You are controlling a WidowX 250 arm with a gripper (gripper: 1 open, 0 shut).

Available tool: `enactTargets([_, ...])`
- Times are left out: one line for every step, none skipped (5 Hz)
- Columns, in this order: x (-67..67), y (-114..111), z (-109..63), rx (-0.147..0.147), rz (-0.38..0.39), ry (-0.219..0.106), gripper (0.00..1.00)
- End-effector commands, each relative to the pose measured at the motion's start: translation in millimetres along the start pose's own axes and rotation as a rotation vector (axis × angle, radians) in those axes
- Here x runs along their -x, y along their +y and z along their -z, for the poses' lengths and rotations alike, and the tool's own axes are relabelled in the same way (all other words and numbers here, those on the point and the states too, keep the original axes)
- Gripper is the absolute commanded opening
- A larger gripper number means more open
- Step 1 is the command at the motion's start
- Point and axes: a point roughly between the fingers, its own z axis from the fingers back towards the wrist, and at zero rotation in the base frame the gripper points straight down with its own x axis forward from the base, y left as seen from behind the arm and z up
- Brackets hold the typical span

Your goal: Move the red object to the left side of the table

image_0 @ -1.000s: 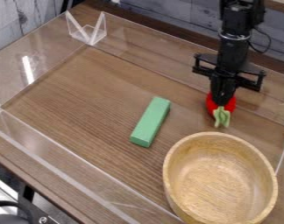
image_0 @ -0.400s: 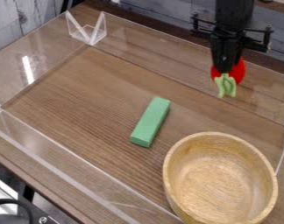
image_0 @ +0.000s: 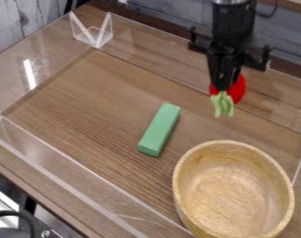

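Note:
The red object [image_0: 234, 89], a small red toy fruit with a green stem hanging down, is held in the air above the right part of the table [image_0: 91, 102]. My gripper [image_0: 224, 82] comes down from above and is shut on it, its black fingers hiding most of the fruit's left side. It hangs to the upper right of the green block.
A long green block [image_0: 160, 128] lies near the middle of the tabletop. A round light wooden bowl [image_0: 234, 192] sits at the front right. Low clear acrylic walls [image_0: 42, 65] edge the table, with a clear bracket [image_0: 92, 32] at the back left.
The gripper lifted the red fruit off the tabletop, rose, and has now shifted slightly left and lower with the fruit still in its grip.

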Motion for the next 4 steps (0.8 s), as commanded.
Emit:
enactTargets([3.2, 2, 5.7, -0.013, 0.038, -0.018, 0.0])
enactTargets([15.8, 10, -5.4, -0.015, 0.041, -0.032, 0.0])
enactTargets([22.4, 17, -13.9, -0.014, 0.035, -0.043, 0.0])
enactTargets([29.4, 43, -24.0, -0.023, -0.016, -0.061, 0.0])
